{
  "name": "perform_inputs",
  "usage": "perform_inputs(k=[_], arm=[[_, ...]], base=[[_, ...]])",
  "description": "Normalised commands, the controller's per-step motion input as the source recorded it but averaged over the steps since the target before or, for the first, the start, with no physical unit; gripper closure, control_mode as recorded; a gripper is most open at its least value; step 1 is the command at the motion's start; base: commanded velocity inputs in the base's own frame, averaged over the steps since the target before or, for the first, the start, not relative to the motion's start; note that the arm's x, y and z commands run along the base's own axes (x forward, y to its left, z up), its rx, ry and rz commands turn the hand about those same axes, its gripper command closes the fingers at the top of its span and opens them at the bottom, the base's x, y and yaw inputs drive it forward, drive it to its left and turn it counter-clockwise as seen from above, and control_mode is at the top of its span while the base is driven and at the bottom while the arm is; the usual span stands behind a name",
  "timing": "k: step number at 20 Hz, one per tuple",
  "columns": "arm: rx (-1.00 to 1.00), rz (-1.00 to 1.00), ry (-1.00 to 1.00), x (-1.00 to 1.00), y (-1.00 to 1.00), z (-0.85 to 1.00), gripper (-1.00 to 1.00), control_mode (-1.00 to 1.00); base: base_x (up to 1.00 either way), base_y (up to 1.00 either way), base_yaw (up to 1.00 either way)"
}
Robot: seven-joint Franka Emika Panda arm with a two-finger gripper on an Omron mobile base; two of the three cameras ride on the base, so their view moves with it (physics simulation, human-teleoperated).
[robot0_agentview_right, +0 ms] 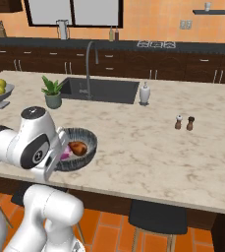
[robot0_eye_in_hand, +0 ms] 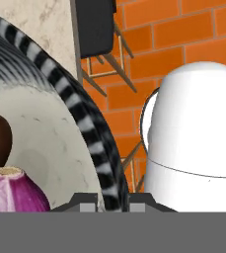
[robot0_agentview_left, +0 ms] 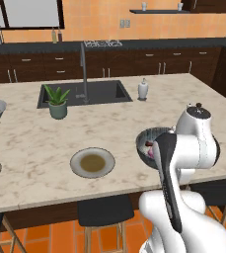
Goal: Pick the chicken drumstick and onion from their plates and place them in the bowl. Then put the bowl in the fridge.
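Both foods sit in the bowl [robot0_agentview_right: 79,147]; we judge it rigid, heavyish, rim-gripped at 6 o'clock; gripper [robot0_eye_in_hand: 112,201] straddles rim, closure unclear.

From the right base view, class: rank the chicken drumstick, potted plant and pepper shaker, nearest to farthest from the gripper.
1. Chicken drumstick, in the bowl at the gripper.
2. Potted plant, beside the sink.
3. Pepper shaker, far across the counter.

The deep dark-grey bowl [robot0_agentview_right: 79,147] sits at the counter's near edge holding the reddish-brown chicken drumstick [robot0_agentview_right: 77,147] and the purple onion [robot0_eye_in_hand: 13,190], beside a plate [robot0_agentview_left: 92,162].
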Motion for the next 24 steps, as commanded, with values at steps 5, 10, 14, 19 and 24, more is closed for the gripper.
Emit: perform_inputs(k=[5, 10, 14, 19, 24], arm=[[0.00, 0.00, -0.13, -0.27, -0.05, 0.02, 1.00, -1.00], [0.00, 0.00, 0.00, 0.00, 0.00, 0.00, 1.00, -1.00], [0.00, 0.00, 0.00, 0.00, 0.00, 0.00, 1.00, 1.00], [0.00, 0.00, 0.00, 0.00, 0.00, 0.00, 1.00, 1.00], [0.00, 0.00, 0.00, 0.00, 0.00, 0.00, 1.00, 1.00]], base=[[0.00, 0.00, 0.00], [0.00, 0.00, 0.00], [-0.32, 0.00, -0.11], [-0.78, -0.07, -0.54], [-0.17, -0.44, -0.72]])
